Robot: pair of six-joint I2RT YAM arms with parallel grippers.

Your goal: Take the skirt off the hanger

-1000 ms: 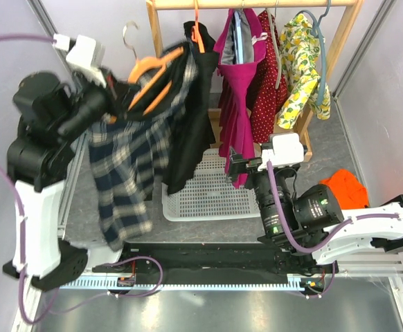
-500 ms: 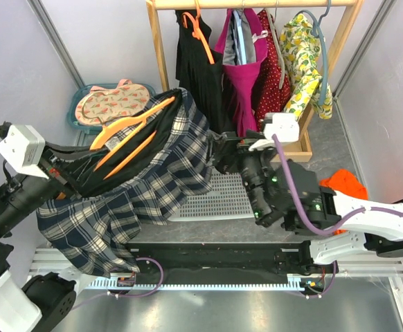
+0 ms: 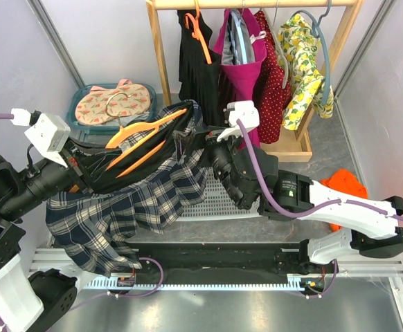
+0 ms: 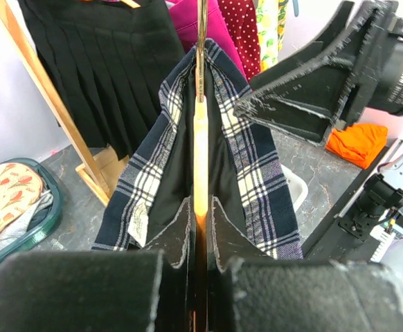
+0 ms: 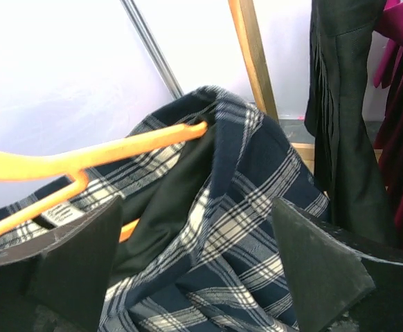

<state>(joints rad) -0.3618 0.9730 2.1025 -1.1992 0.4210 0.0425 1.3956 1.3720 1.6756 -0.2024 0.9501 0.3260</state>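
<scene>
The navy and white plaid skirt [image 3: 142, 200] hangs on an orange hanger [image 3: 149, 131] held tilted over the basket. My left gripper [image 3: 84, 167] is shut on the hanger's left end. In the left wrist view the two fingers press the orange bar [image 4: 200, 155] between them, and the skirt's waistband [image 4: 253, 166] spreads to either side. My right gripper [image 3: 199, 149] is open at the skirt's right end. In the right wrist view the plaid cloth [image 5: 257, 228] lies between its wide-apart fingers [image 5: 73, 259], untouched, below the hanger's tip [image 5: 187, 129].
A wooden rack [image 3: 158, 48] at the back carries a black skirt [image 3: 198, 66], a magenta dress [image 3: 242, 69], a red dotted garment and a yellow lemon one [image 3: 304, 62]. A white basket [image 3: 222, 199] sits under the skirt. A teal bin [image 3: 111, 104] stands left, orange cloth [image 3: 343, 183] right.
My left arm has moved away from the rack, carrying hanger and skirt over the basket. My right gripper has moved left up to the skirt's right end.
</scene>
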